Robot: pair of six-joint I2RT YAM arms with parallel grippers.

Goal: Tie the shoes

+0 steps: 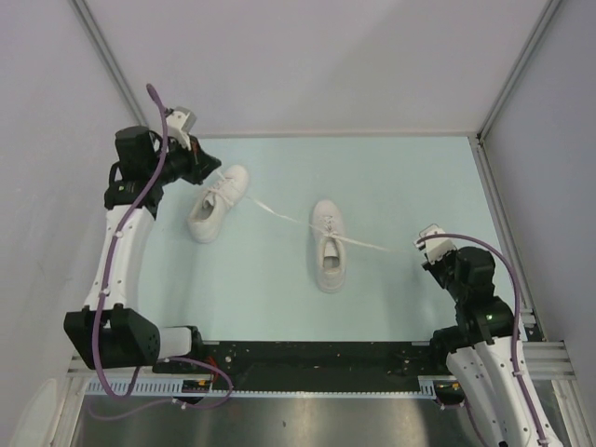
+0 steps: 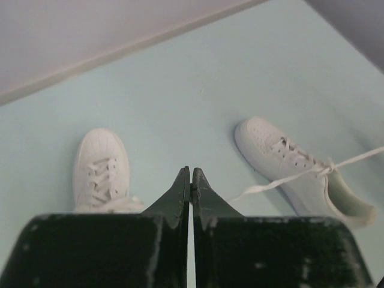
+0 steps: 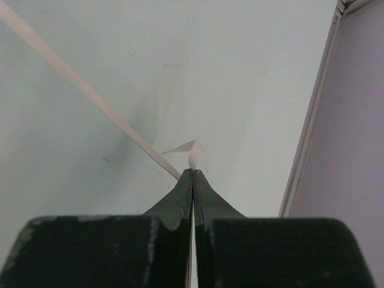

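Observation:
Two white sneakers lie on the pale green table. The left shoe lies just by my left gripper; the middle shoe has its thin lace pulled out both ways. One lace end runs straight towards my left gripper, the other to my right gripper. In the left wrist view the gripper is shut and the lace runs in behind its right finger, with the shoes left and right. My right gripper is shut on the taut lace, whose tip pokes out.
Grey walls enclose the table at the back, left and right, with a metal frame rail along the right edge. A black base strip with both arm mounts runs along the near edge.

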